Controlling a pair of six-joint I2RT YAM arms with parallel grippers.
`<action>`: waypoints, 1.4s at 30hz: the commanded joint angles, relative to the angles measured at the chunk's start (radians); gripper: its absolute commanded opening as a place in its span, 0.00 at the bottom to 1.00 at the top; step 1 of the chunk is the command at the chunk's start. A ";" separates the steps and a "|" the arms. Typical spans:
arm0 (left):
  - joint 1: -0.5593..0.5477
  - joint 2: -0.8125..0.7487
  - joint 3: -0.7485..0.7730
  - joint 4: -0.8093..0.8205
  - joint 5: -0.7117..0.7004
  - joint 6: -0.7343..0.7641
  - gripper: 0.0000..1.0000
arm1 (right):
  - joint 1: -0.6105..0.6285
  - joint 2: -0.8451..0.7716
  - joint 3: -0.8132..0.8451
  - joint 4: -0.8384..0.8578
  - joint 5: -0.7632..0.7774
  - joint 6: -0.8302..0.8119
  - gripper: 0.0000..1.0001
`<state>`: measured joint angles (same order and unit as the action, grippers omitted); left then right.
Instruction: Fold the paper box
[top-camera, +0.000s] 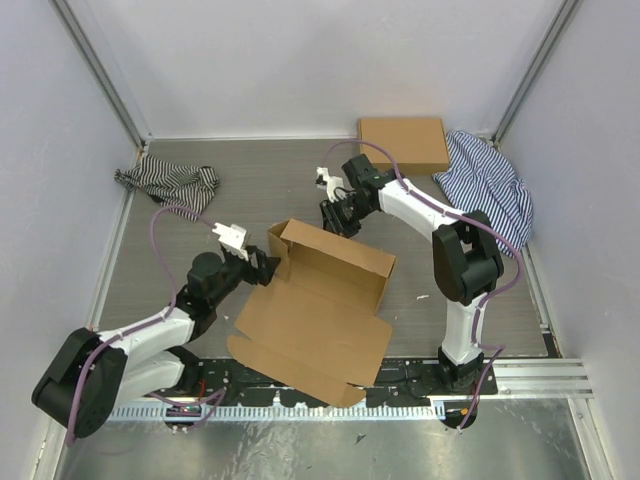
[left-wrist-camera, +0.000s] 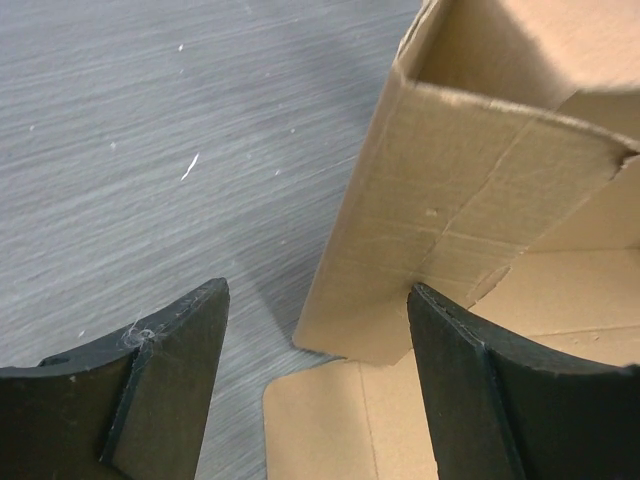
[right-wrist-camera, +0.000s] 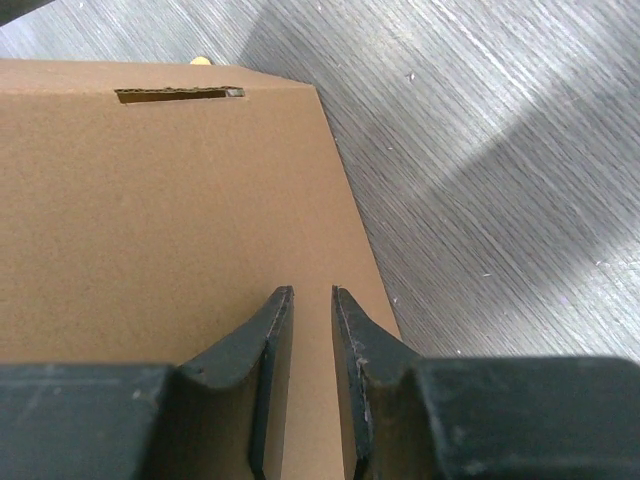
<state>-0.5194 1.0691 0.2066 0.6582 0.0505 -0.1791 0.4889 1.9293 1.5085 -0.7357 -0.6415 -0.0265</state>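
Closest in, the paper box (top-camera: 310, 330) lay open in the middle of the table (top-camera: 250, 160). Its flat lid spread toward the arm bases, and its back wall and left side flap stood up. Far to the box's left and behind it sat a crumpled striped cloth (top-camera: 168, 183), well apart from it. At the box's left side, the left claw (top-camera: 258, 266) had its fingers (left-wrist-camera: 170, 380) spread wide, with the upright side flap just ahead of them, blocking the way inward. At the middle of the box's back wall, the right claw (top-camera: 338, 215) hovered over a slotted panel. Its fingers (right-wrist-camera: 265, 350) were nearly together, with only a thin gap and nothing seen pinched. Behind and right of the box lay a neat cardboard box (top-camera: 404, 143), just beside a blue striped cloth (top-camera: 492, 185).
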 joint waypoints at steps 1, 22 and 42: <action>0.004 0.044 0.063 0.089 0.080 0.031 0.79 | 0.002 -0.010 0.017 -0.008 -0.047 -0.026 0.28; -0.070 0.286 0.119 0.302 0.019 -0.046 0.75 | 0.055 0.047 0.023 -0.037 -0.088 -0.061 0.25; -0.190 0.371 0.148 0.367 -0.178 0.017 0.57 | 0.080 0.057 0.028 -0.044 -0.102 -0.054 0.23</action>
<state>-0.6838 1.4113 0.3279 0.9115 -0.0288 -0.1844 0.5381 1.9923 1.5185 -0.7219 -0.6846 -0.0792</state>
